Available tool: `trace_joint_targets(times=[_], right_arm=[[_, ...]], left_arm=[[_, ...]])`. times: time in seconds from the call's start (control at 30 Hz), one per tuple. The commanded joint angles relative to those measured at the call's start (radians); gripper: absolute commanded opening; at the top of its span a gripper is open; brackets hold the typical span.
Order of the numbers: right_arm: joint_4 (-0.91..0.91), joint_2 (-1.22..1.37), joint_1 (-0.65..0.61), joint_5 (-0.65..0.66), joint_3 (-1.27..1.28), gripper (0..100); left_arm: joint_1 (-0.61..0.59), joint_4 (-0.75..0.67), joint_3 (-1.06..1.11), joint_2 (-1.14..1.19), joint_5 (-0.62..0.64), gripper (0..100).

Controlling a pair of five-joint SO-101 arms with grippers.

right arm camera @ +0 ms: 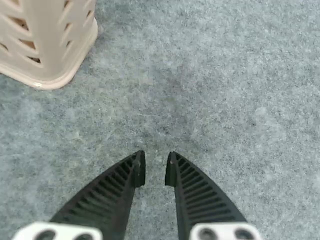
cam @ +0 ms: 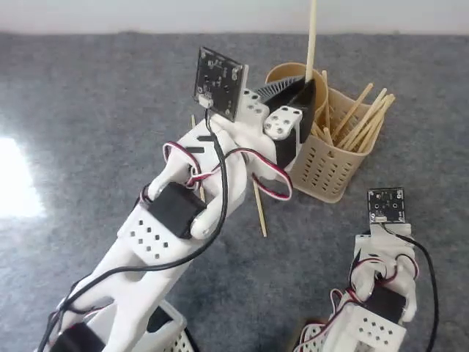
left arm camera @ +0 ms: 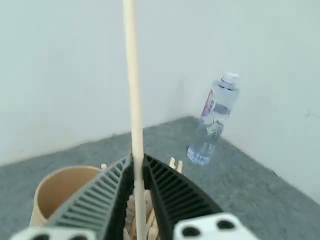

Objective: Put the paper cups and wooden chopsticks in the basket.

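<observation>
My left gripper point(left arm camera: 138, 165) is clamped on one chopstick point(left arm camera: 131, 75) — its long axis upright — over the basket point(cam: 331, 170) at upper right.

chopstick point(cam: 311, 37) tip cut off, basket point(cam: 333, 165) partly hidden

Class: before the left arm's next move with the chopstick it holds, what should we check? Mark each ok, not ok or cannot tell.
1. Left gripper shut on the held chopstick: ok.
2. Held chopstick upright over the basket: ok.
3. Its lower tip inside the basket: cannot tell, the gripper hides it.
4. Paper cup in the basket: ok.
5. Every chopstick collected: not ok, a loose chopstick lies outside the basket.
6. Right gripper empty and apart from the basket: ok.
</observation>
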Motion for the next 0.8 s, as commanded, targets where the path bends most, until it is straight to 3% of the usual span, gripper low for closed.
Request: trace_joint_targets(times=[0.0, 0.2, 0.43, 0.77], right_arm=[[-0.018, -0.015, -0.01, 0.014, 0.021, 8.0], [-0.018, -0.015, -0.01, 0.012, 0.021, 8.0], [-0.018, -0.015, -0.01, 0.012, 0.021, 8.0], [-0.018, -0.013, -0.01, 0.012, 0.021, 8.0]], left_arm=[[0.018, -0.161, 0.019, -0.031, -0.015, 1], [0.112, -0.333, 0.044, 0.077, -0.163, 1], [0.11, -0.341, -0.133, 0.431, -0.143, 1], [0.098, -0.345, -0.248, 0.603, -0.146, 1]])
